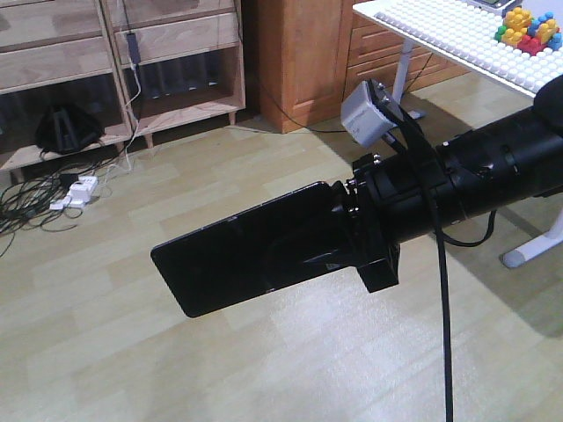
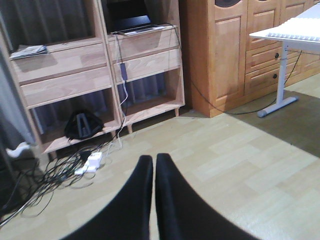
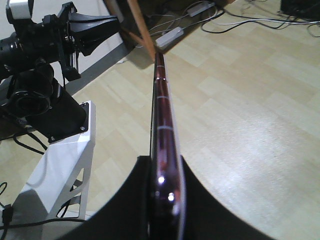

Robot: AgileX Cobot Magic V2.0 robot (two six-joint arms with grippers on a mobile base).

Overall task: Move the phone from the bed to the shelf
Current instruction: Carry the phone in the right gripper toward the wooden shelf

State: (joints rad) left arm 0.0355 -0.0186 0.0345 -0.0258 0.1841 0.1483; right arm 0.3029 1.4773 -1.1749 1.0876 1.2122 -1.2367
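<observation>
A pale wood-look floor (image 1: pixel 132 369) fills most of every view. Along the far wall stands the shelf (image 1: pixel 53 61), a pale natural-wood unit with thick boards and open compartments. Beside it is an orange-brown wooden cabinet (image 1: pixel 299 61) with panelled doors. A white table (image 1: pixel 457 44) with a studded top sits at the upper right, with bright toy bricks (image 1: pixel 528 28) on it.

The black right arm (image 1: pixel 493 167) reaches in from the right of the front view, with a small grey camera (image 1: pixel 365 112) mounted on its wrist. The right gripper (image 3: pixel 161 167) is clamped on one end of the phone (image 1: pixel 237 255). The phone is a thin glossy black slab that sticks out to the left, lengthwise, in mid-air above the floor and well apart from the shelf. The right wrist view shows it edge-on, with a pinkish metallic rim, squeezed between the two black fingers (image 3: pixel 137 200).

The left gripper (image 2: pixel 154 159) points toward the shelf. Its two dark fingers are pressed together with nothing between them.

An open laptop (image 2: pixel 132 22) rests on an upper board of the shelf. A dark bag-like object (image 1: pixel 63 127) sits in a bottom compartment. A tangle of black cables (image 1: pixel 26 211) lies on the floor in front of the shelf. A white power strip (image 1: pixel 77 189) lies among them.
</observation>
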